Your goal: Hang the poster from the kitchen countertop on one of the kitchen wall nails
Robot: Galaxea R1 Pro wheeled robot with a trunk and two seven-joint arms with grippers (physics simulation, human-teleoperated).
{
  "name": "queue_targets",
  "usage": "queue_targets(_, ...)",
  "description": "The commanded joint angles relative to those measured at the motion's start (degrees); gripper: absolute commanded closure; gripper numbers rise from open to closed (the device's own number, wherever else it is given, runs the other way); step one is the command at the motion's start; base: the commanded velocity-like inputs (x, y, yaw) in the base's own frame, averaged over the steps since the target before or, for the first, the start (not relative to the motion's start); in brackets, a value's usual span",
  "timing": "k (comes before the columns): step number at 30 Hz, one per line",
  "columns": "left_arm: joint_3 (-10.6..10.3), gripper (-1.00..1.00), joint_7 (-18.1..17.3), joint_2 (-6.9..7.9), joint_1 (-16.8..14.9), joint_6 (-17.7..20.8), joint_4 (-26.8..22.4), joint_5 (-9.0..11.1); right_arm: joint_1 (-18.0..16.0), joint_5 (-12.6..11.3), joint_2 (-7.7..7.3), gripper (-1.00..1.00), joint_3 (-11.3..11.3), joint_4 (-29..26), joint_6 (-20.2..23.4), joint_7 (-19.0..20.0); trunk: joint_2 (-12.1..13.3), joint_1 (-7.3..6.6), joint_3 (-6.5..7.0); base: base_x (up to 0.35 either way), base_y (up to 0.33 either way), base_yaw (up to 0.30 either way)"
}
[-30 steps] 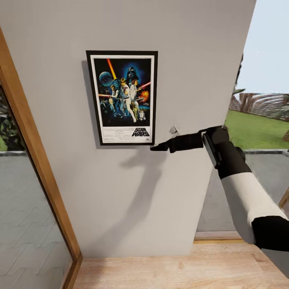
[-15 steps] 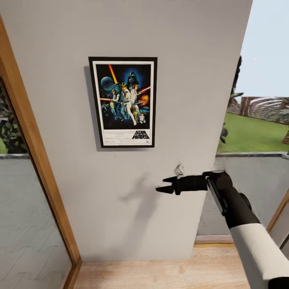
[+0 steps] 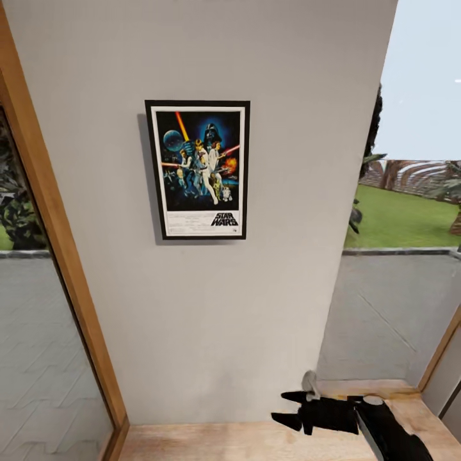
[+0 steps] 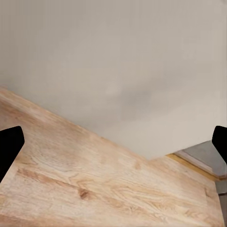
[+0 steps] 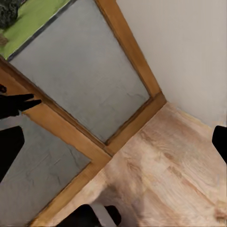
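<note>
The upright rectangular Star Wars poster with thin black frame and white border [image 3: 197, 169] is hanging flat on the pale grey wall [image 3: 211, 320], long axis vertical, title at the bottom, while the black right hand [image 3: 287, 408] is hovering low and well apart from it, fingers spread and gripping nothing. The right wrist view is taking in a wooden-framed glass door [image 5: 80, 94] and light wooden floor [image 5: 175, 184]. In the left wrist view the left hand [image 4: 113, 146] is facing wall and floor, fingertips wide apart, empty.
</note>
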Motion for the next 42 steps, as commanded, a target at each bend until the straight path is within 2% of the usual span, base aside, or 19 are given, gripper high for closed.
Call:
queue_targets(1,0.45,-1.00,-0.15,0.00,-0.03,-0.26,0.09,-0.42,0.03,0.36,-0.04,-1.00,-0.35,4.83,-1.87,0.19,-0.03,0.03,0.08,0.000,0.000,0.000)
queue_targets(2,0.46,-1.00,-0.14,-0.01,-0.03,-0.26,0.10,-0.39,0.13,0.40,-0.19,-1.00,-0.42,10.85,-5.78,-0.53,-0.03,0.03,0.13,0.000,0.000,0.000)
queue_targets(3,0.47,-1.00,0.16,-0.01,-0.03,-0.27,0.11,-0.37,0.19,0.40,-0.38,-1.00,-0.44,16.48,-8.86,-3.01,-0.03,0.03,0.17,0.000,0.000,0.000)
queue_targets(6,0.46,-1.00,1.40,-0.08,-0.03,-0.31,0.11,-0.35,0.26,0.44,-0.66,-1.00,-0.44,24.92,-12.28,-8.37,-0.03,0.03,0.23,0.000,0.000,0.000)
queue_targets(7,0.41,-1.00,2.28,-0.23,-0.03,-0.33,0.11,-0.34,0.29,0.46,-0.81,-1.00,-0.37,33.10,-14.22,-13.71,-0.03,0.03,0.24,0.000,0.000,0.000)
queue_targets(10,0.48,-1.00,2.47,-0.25,-0.03,-0.28,0.15,-0.34,0.34,0.50,-0.83,-1.00,-0.31,35.66,-14.53,-17.30,-0.03,0.03,0.24,0.000,0.000,0.000)
queue_targets(12,0.54,-1.00,2.95,-0.24,-0.03,-0.27,0.22,-0.36,0.37,0.54,-0.75,-1.00,-0.22,38.06,-14.57,-23.49,-0.03,0.03,0.24,0.000,0.000,0.000)
queue_targets(16,0.52,-1.00,6.15,-0.27,-0.03,-0.26,0.30,-0.40,0.38,0.46,-0.55,-1.00,-0.20,40.64,-14.55,-30.83,-0.03,0.03,0.24,0.000,0.000,0.000)
queue_targets(17,0.51,-1.00,8.75,-0.29,-0.03,-0.26,0.33,-0.44,0.42,0.40,-0.39,-1.00,-0.19,41.47,-14.52,-35.04,-0.03,0.03,0.24,0.000,0.000,0.000)
queue_targets(18,0.50,-1.00,10.03,-0.31,-0.03,-0.26,0.32,-0.45,0.43,0.38,-0.30,-1.00,-0.19,41.76,-14.49,-37.06,-0.03,0.03,0.24,0.000,0.000,0.000)
queue_targets(19,0.49,-1.00,13.62,-0.33,-0.03,-0.26,0.34,-0.48,1.01,0.35,-0.15,-1.00,-0.18,42.19,-14.50,-41.88,-0.03,0.03,0.24,0.000,0.000,0.000)
queue_targets(21,0.49,-1.00,16.37,-0.35,-0.03,-0.26,0.36,-0.49,1.41,0.33,-0.05,-1.00,-0.18,42.46,-14.53,-44.98,-0.03,0.03,0.24,0.000,0.000,0.000)
queue_targets(22,0.49,-1.00,22.83,-0.37,0.13,-0.26,0.37,-0.57,1.95,0.46,0.07,-1.00,-0.18,42.81,-14.52,-49.19,-0.03,0.03,0.24,0.000,0.000,0.000)
queue_targets(28,0.48,-1.00,29.29,-0.37,0.65,-0.19,0.38,-1.93,2.23,0.54,0.14,-1.00,-0.18,42.92,-14.46,-50.63,-0.03,0.03,0.24,0.000,0.000,0.000)
queue_targets(33,0.39,-1.00,36.97,-0.49,0.73,-0.11,0.38,-5.38,2.65,0.51,0.12,-1.00,-0.18,42.89,-14.60,-50.84,-0.03,0.03,0.24,0.000,0.000,0.000)
queue_targets(35,0.34,-1.00,41.69,-0.81,0.75,-0.04,0.38,-7.93,2.79,0.51,0.12,-1.00,-0.18,42.88,-14.62,-50.89,-0.03,0.03,0.24,0.000,0.000,0.000)
queue_targets(39,0.33,-1.00,44.25,-1.11,0.76,-0.01,0.38,-10.50,2.89,0.54,0.12,-1.00,-0.18,42.87,-14.64,-50.91,-0.03,0.03,0.24,0.000,0.000,0.000)
queue_targets(40,0.32,-1.00,44.85,-1.23,0.76,0.00,0.38,-11.84,2.91,0.55,0.12,-1.00,-0.18,42.87,-14.64,-50.91,-0.03,0.03,0.24,0.000,0.000,0.000)
queue_targets(42,0.34,-1.00,45.16,-1.40,0.76,0.05,0.38,-12.75,2.93,0.55,0.12,-1.00,-0.18,42.88,-14.63,-50.92,-0.03,0.03,0.24,0.000,0.000,0.000)
